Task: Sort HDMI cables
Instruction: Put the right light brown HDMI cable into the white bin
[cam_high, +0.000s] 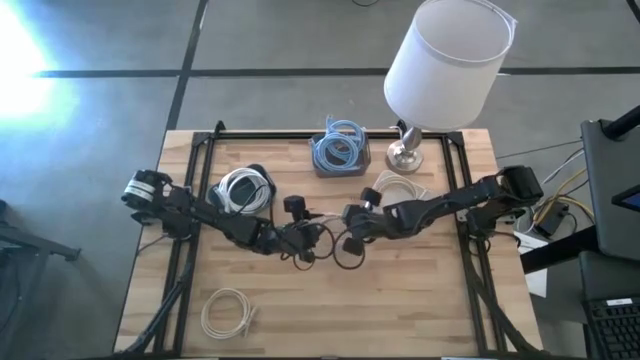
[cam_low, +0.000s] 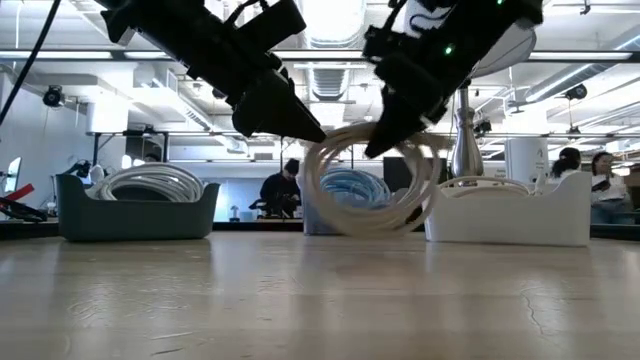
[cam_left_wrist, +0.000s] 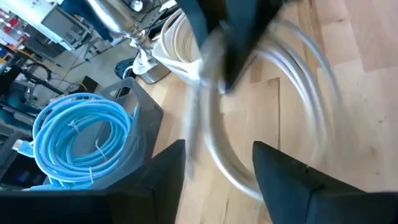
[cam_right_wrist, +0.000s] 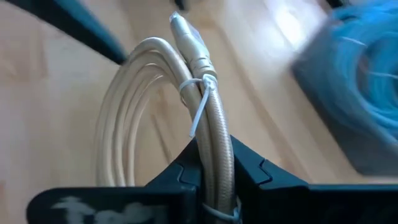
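Three bins on the tabletop, one lamp, two arms, one loose white coil, one beige coil held aloft

Open-plan lab or office: exposed ceiling ducts, seated people behind wooden table.

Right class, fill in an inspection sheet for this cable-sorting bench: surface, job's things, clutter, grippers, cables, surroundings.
Surface: wooden table, dark frame rails along its sides.
Job's things: beige coil held up off the table; blue coils in the middle bin; white coils in the left bin; pale coils in the right bin; loose white coil near the front edge.
Clutter: table lamp at the back.
Grippers: right gripper shut on the beige coil; left gripper open beside it.
Cables: thin black arm wires at mid-table.
Surroundings: people beyond the table in the low view.
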